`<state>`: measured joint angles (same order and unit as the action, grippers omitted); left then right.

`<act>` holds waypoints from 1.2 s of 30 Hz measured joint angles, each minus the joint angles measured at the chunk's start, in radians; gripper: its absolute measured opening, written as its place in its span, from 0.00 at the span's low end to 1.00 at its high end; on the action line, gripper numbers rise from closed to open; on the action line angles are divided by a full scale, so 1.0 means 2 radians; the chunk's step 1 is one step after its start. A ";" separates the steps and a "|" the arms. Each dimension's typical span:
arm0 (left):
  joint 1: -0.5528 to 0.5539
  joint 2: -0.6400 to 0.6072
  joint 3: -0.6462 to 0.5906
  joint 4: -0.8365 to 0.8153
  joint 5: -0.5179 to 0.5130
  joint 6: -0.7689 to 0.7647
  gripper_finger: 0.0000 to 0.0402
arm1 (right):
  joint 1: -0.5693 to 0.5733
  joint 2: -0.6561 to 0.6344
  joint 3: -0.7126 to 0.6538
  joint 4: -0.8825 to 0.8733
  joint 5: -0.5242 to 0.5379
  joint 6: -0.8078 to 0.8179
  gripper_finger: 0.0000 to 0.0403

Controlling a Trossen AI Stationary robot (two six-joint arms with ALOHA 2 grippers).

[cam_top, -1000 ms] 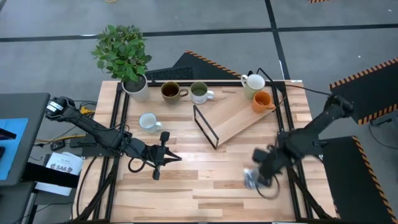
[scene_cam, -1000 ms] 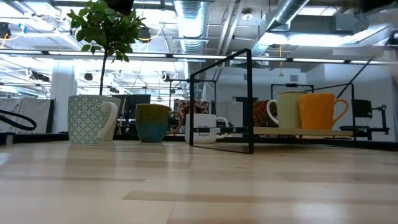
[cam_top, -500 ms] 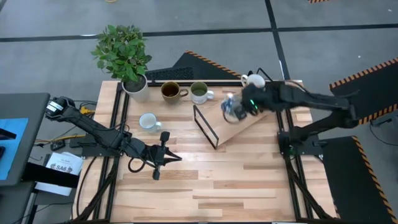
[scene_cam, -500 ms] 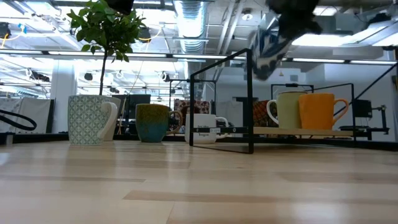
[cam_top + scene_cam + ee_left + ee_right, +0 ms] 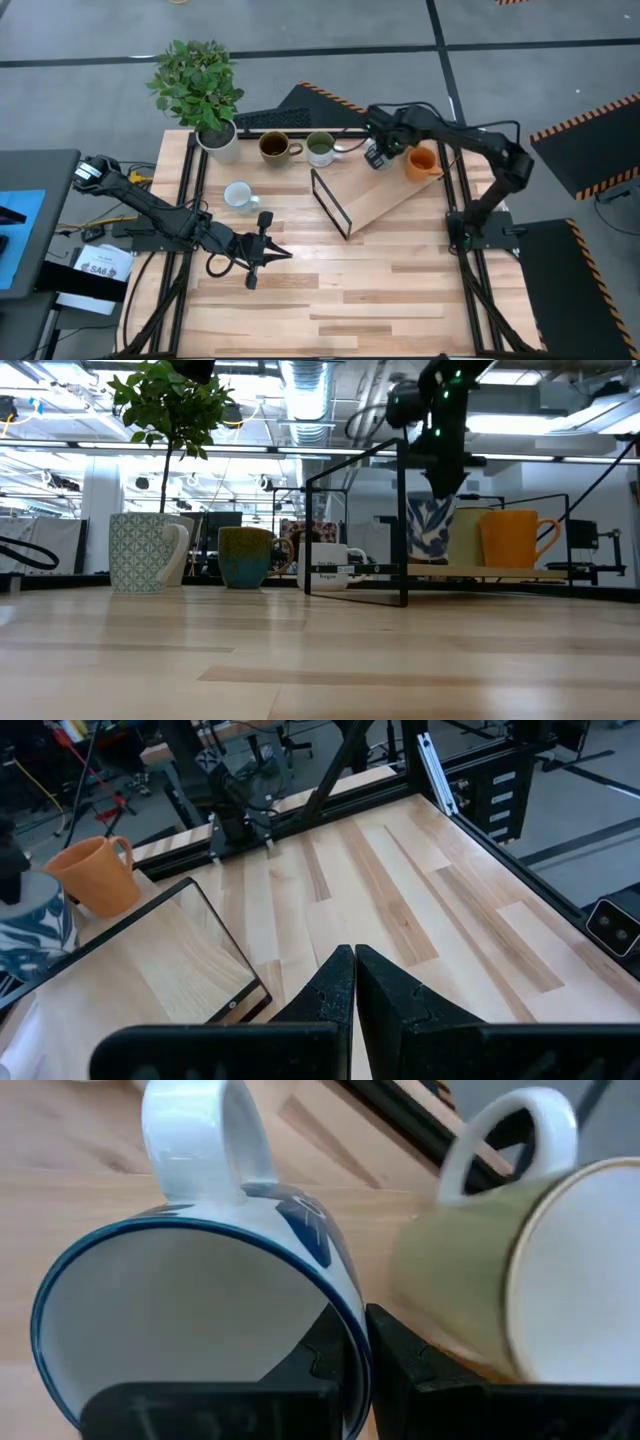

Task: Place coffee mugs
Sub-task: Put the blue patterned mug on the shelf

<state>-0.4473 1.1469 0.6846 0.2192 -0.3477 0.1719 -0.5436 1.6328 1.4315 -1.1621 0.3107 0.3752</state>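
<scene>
Overhead, the right gripper (image 5: 378, 158) pinches the rim of the blue-patterned mug (image 5: 430, 528), jaws nearly closed, apparently just above the wooden rack (image 5: 385, 190) beside the cream mug (image 5: 520, 1270) and orange mug (image 5: 421, 162). Left gripper (image 5: 250, 280) rests closed mid-table. Ceiling ducts show beyond.

1. You have a light wooden table (image 5: 340, 290) with a dark metal frame around its edges.
2. Along its far edge stand a white pot with a green plant (image 5: 217, 139), a brown mug (image 5: 274, 146) and a pale mug with green inside (image 5: 320, 148).
3. A white patterned mug (image 5: 238, 195) sits alone nearer the left side.
4. A wooden tray (image 5: 375, 195) with a black wire end frame lies at an angle toward the far right; an orange mug (image 5: 421, 162) stands on it.
</scene>
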 joint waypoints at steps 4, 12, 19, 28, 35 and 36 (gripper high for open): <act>0.000 0.000 0.000 0.000 0.000 0.000 0.00 | -0.018 0.013 0.000 -0.008 0.001 -0.005 0.11; 0.000 0.000 0.000 0.000 0.000 0.000 0.00 | -0.028 0.011 0.001 -0.008 0.001 0.012 0.13; 0.000 0.000 0.000 0.000 0.000 -0.004 0.00 | -0.026 0.012 0.001 -0.004 0.001 0.019 0.36; 0.000 0.000 0.000 0.000 0.000 -0.005 0.00 | -0.033 0.012 0.001 -0.004 0.002 0.023 0.40; 0.000 0.000 0.000 0.000 0.000 -0.004 0.00 | -0.033 0.011 0.001 -0.007 0.001 0.022 0.36; 0.000 0.000 0.000 0.000 0.000 -0.004 0.00 | -0.033 0.011 0.001 -0.010 0.001 0.021 0.36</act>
<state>-0.4473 1.1469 0.6846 0.2188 -0.3473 0.1646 -0.6086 1.6554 1.4333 -1.1829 0.3134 0.4178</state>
